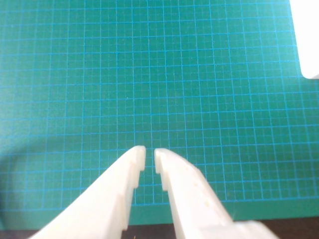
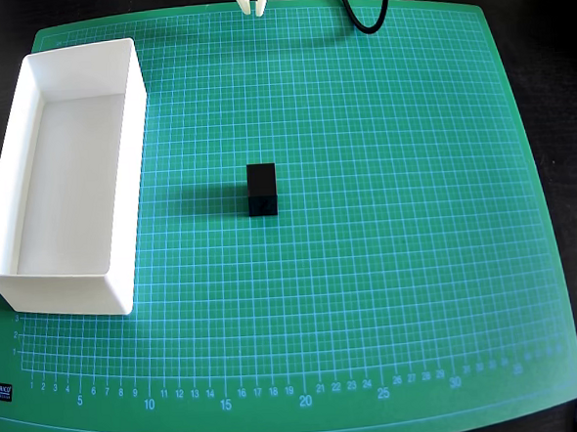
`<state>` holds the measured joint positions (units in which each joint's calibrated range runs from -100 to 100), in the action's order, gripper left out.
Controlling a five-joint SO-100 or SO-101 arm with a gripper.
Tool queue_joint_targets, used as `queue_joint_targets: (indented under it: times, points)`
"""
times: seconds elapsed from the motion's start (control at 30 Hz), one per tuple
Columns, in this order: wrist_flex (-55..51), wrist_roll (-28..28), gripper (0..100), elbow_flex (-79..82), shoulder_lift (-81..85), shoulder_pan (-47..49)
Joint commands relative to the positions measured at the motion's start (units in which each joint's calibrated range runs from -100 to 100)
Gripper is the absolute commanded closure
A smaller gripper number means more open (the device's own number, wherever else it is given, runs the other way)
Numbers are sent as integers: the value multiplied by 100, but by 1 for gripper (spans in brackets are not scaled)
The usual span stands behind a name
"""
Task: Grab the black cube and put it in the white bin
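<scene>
The black cube (image 2: 261, 189) stands alone near the middle of the green grid mat (image 2: 387, 230) in the overhead view. The white bin (image 2: 120, 187) lies empty along the mat's left side; a corner of it shows at the top right of the wrist view (image 1: 306, 40). My gripper (image 2: 254, 7) is at the mat's top edge, far above the cube in the overhead view. In the wrist view its white fingers (image 1: 150, 152) are nearly together with a narrow gap, holding nothing. The cube is out of the wrist view.
A black cable (image 2: 364, 15) loops onto the mat's top edge to the right of the gripper. Dark tabletop (image 2: 563, 62) surrounds the mat on all sides.
</scene>
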<state>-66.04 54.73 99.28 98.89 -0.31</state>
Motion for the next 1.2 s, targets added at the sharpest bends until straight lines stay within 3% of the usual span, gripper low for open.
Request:
queue_joint_targets:
  times: [0.0, 0.8, 0.93, 1.17]
  points:
    - [-38, 9, 99, 18, 17, 14]
    - [-47, 277, 98, -839, -188, -36]
    - [-38, 272, 98, -1858, -1654, -36]
    - [-47, 272, 95, -5286, -6002, 47]
